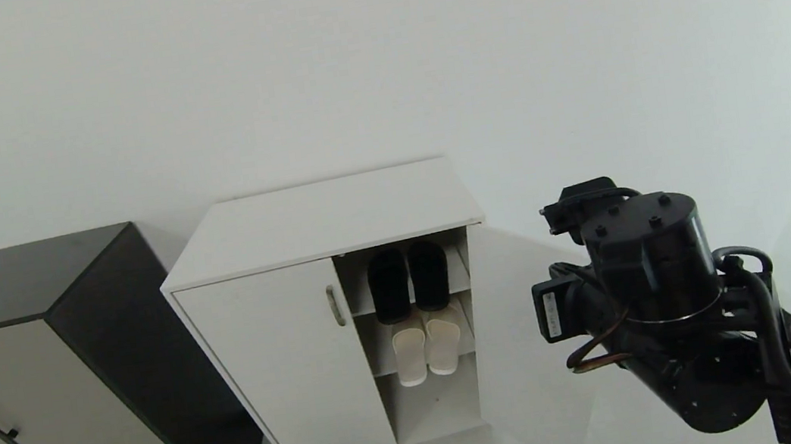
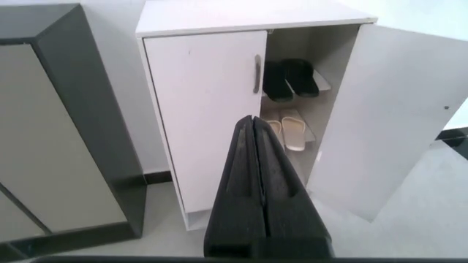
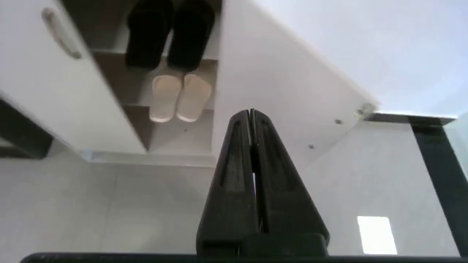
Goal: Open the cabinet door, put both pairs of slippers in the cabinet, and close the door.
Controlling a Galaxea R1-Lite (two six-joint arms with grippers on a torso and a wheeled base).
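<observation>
Cabinet: the white cabinet [image 1: 319, 220] stands on the floor [image 3: 110, 204] against a pale wall [image 1: 375, 64].
Left door: the left door [image 1: 285, 366] is shut flat, and its handle [image 1: 335, 305] sits upright at the edge next to the open half.
Right door: the right door [image 2: 395, 117] is swung well out from the cabinet's right side, so the shelves behind it are bare to view. Its inner face shows in the right wrist view, running slantwise past the shelves.
Black slippers: the black pair [image 1: 409, 279] lies side by side on the top shelf, just beside the handle edge of the shut door.
Pale slippers: the cream pair [image 1: 427, 344] lies side by side on the middle shelf, directly under the black pair, its near ends jutting a little over the shelf's front edge.
Left hand: the left hand [image 2: 254, 120] has its two fingers pressed together with nothing between them. It hangs in the air in front of the shut left door, apart from it.
Right hand: the right hand [image 3: 251, 115] is also pinched closed on nothing. It is held above the floor out from the open door, and touches neither the door nor the shelves.
Right arm: the right arm [image 1: 650, 272] shows to the right of the cabinet, well apart from it.
Neighbour: a dark cabinet [image 1: 128, 341] with light doors stands just beside the white one on its left.
Floor mark: a dark band [image 3: 439, 168] crosses the floor beyond the open door.
</observation>
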